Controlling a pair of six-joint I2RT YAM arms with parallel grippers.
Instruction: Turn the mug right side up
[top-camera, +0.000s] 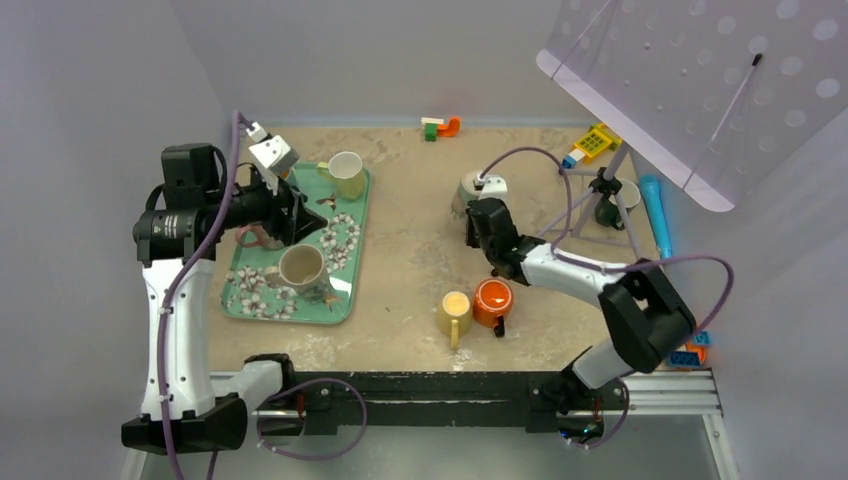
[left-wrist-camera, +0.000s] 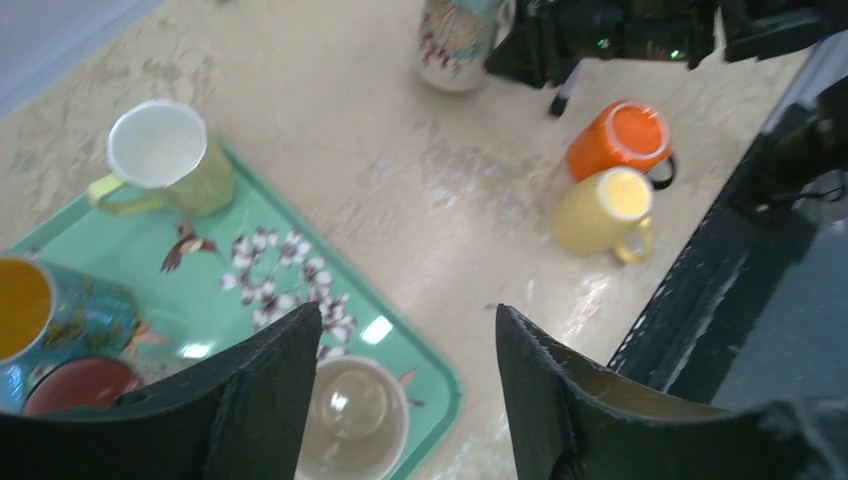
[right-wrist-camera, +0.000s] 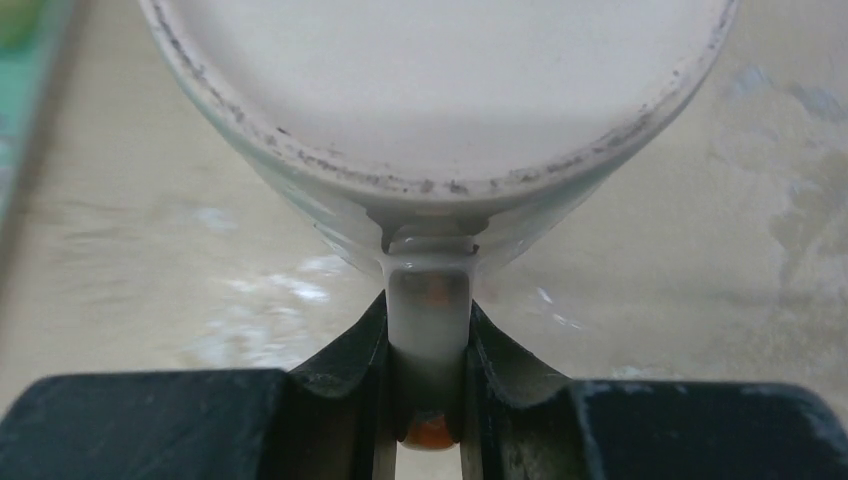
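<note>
Right gripper (right-wrist-camera: 428, 335) jaws clamped on the handle (right-wrist-camera: 428, 295) of the floral mug (top-camera: 467, 188). The mug is held base-up above the table (top-camera: 400, 270), upper centre of the top view. Left gripper (left-wrist-camera: 405, 370) jaws apart, hovering over the green flower-print tray (left-wrist-camera: 130, 262) at left. Yellow mug (top-camera: 454, 308) and orange mug (top-camera: 492, 298) stand just beside each other, lower centre.

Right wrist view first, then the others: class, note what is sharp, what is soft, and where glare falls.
Right wrist view: the mug handle is sharp, the table behind soft with pale sheen. Left wrist view: dark fingers loom blurred; a glare patch sits on the tray. Top external view: even light, soft shadows.
</note>
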